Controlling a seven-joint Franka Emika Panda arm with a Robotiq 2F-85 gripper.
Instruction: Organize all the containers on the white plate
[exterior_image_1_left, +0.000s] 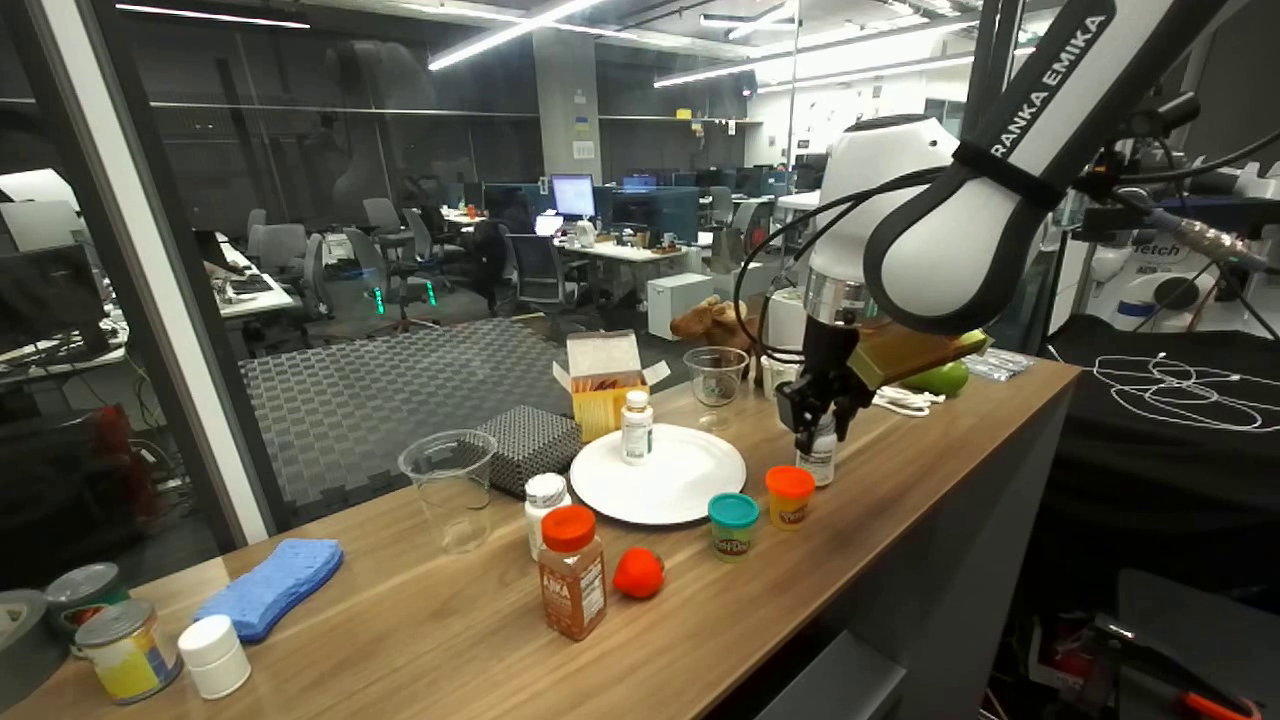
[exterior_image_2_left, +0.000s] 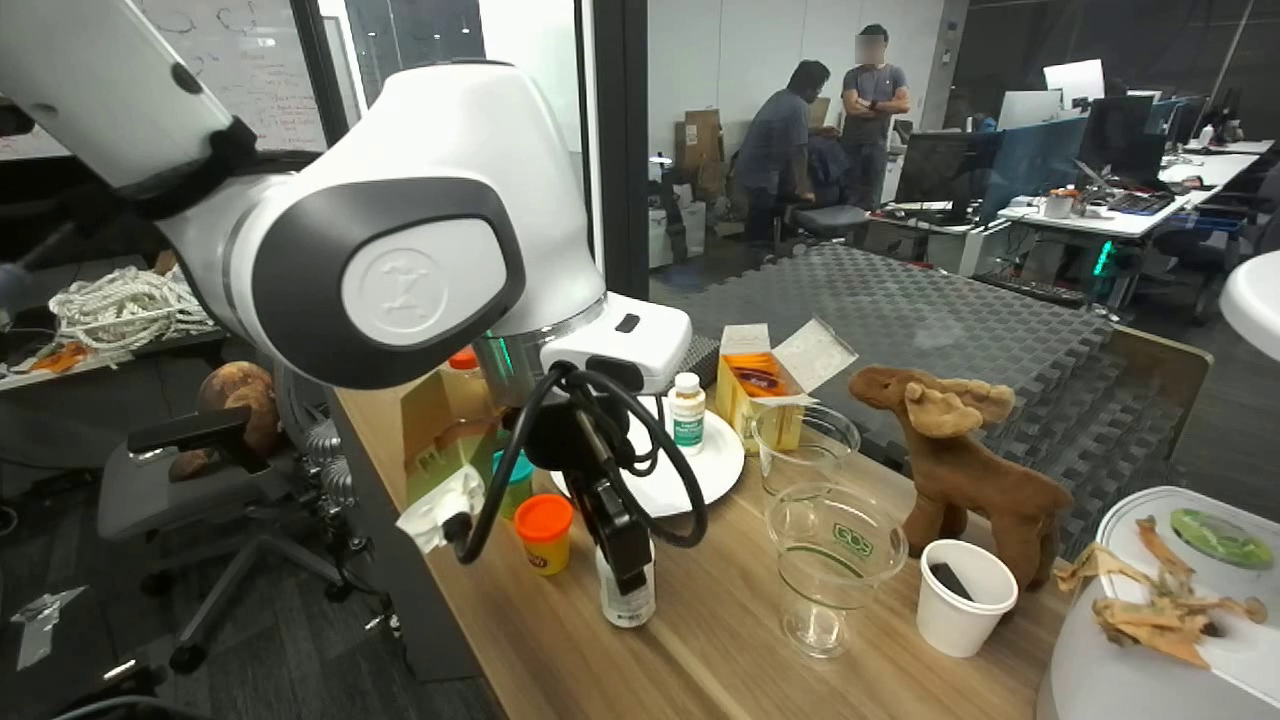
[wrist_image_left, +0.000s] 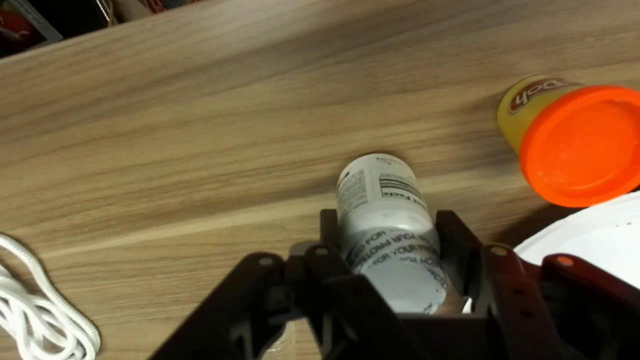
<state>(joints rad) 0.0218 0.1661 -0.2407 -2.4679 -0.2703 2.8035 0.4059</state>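
Wooden counter (wrist_image_left: 200, 150), upright white bottle (wrist_image_left: 392, 220), snug between the pincer's (wrist_image_left: 387, 230) jaws

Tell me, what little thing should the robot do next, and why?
Most likely it should lift the white bottle with its fingers. They sit on either side of it, and they grip it. That bottle stands on the wooden table, off the white plate, where another bottle already stands.
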